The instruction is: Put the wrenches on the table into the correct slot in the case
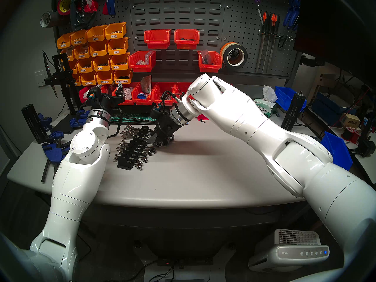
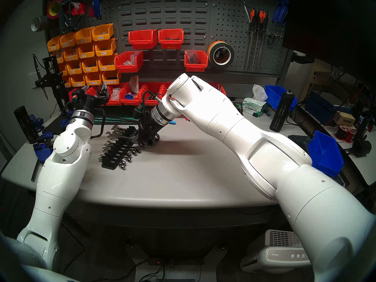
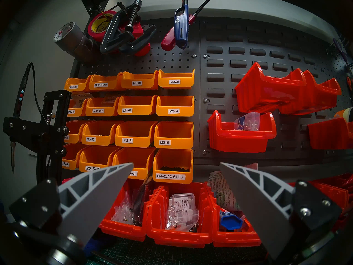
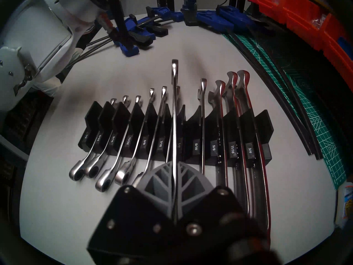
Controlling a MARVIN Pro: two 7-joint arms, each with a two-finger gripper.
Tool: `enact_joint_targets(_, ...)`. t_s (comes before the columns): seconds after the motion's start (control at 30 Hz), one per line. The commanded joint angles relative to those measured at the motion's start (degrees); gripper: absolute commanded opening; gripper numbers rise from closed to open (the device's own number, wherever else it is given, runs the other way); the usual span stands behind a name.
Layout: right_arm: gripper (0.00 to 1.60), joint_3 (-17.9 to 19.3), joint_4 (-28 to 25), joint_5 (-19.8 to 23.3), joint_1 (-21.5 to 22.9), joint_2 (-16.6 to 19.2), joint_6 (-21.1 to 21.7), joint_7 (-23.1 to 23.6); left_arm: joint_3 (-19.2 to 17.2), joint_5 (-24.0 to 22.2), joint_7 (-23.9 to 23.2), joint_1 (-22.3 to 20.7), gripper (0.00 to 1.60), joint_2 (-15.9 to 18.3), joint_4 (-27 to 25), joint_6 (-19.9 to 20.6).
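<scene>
Workshop clutter around the bench (image 1: 203, 173)

Orange bins (image 1: 95, 53) and red bins (image 1: 157, 38) hang on the pegboard (image 1: 240, 21), with a tape roll (image 1: 234, 54) to their right; blue clamps (image 4: 141, 31) and a green cutting mat (image 4: 305, 90) lie on the bench, a tissue box (image 1: 265, 106) at its right.

A workshop: a grey pegboard (image 1: 240, 57) fills the frame's upper half, hung with labelled orange screw bins (image 1: 97, 57), red bins (image 1: 157, 38), tape rolls and screwdrivers (image 1: 266, 23).
</scene>
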Motion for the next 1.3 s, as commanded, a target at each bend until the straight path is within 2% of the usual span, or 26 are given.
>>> enact_joint_targets(0.0,0.00,0.79,-0.61,0.14,2.58,-0.49,0.01,0.66,-0.47,0.01,-0.01,-1.83,1.60,0.07,-1.60,-0.67)
enact_joint_targets(0.53,0.00,-0.34,-2.30,0.74,1.60,0.79,0.70,1.15,-0.47,0.01,-0.01,-1.84,1.60,0.07,-1.61,-0.68)
enact_joint_targets(1.27,0.00,-1.26,-1.79,1.66,1.90,0.36,0.66,0.46,-0.47,0.01,-0.01,-1.83,1.60,0.07,-1.61,-0.68)
